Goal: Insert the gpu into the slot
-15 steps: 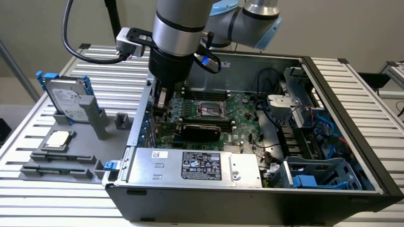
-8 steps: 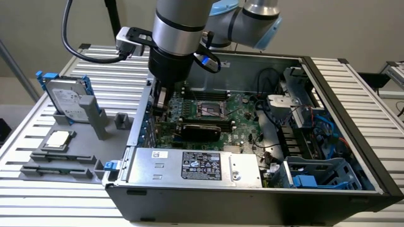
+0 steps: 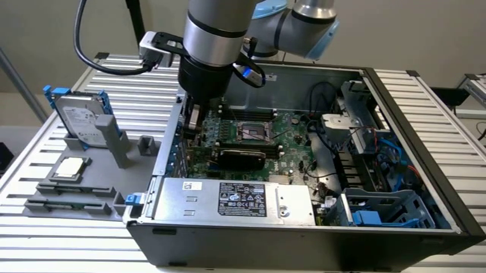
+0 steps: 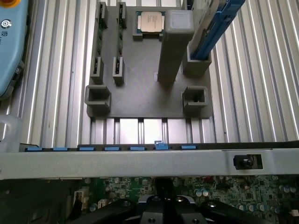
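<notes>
A ribbed aluminium table [image 3: 448,108] stands before a plain beige wall [image 3: 395,34].

This is a robotics lab or test cell set up for computer assembly. A bench [image 3: 448,119] of ribbed silver aluminium profiles carries an open black desktop computer case [image 3: 304,239] lying on its side, its green motherboard [image 3: 285,139] and silver power-supply box with a black label [image 3: 235,200] exposed. Beside the case sits a grey plastic parts fixture [image 4: 140,100] that holds a square silver processor chip [image 4: 150,21] and a silver hard drive in a blue bracket [image 3: 79,118] in fitted pockets. A silver-and-black industrial robot arm with pale blue joint caps [image 3: 220,34] reaches over the case, a black cable [image 3: 95,51] looping from it.
</notes>
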Tool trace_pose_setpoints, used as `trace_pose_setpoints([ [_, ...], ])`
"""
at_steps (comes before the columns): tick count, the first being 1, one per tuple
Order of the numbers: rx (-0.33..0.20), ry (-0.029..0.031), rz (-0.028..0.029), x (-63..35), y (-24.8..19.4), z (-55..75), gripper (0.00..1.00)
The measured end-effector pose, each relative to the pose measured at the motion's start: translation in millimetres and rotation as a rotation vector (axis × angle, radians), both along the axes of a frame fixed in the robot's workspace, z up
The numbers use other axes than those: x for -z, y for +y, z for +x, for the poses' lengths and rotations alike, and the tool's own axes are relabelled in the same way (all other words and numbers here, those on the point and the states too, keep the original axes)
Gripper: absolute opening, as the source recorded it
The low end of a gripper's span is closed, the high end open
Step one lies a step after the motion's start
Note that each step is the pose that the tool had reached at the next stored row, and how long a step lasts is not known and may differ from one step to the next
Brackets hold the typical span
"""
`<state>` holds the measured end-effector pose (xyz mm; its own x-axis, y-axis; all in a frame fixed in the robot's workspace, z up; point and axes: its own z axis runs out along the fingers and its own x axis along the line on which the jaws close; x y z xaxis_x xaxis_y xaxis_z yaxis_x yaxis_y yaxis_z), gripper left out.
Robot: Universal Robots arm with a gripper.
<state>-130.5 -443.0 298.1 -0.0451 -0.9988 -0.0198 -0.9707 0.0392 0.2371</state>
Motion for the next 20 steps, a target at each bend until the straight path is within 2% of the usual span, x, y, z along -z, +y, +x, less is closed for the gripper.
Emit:
trace_pose_setpoints([
  [20, 0.000, 0.0018, -0.0006, 1.1, 0.0, -3.4, 0.11],
])
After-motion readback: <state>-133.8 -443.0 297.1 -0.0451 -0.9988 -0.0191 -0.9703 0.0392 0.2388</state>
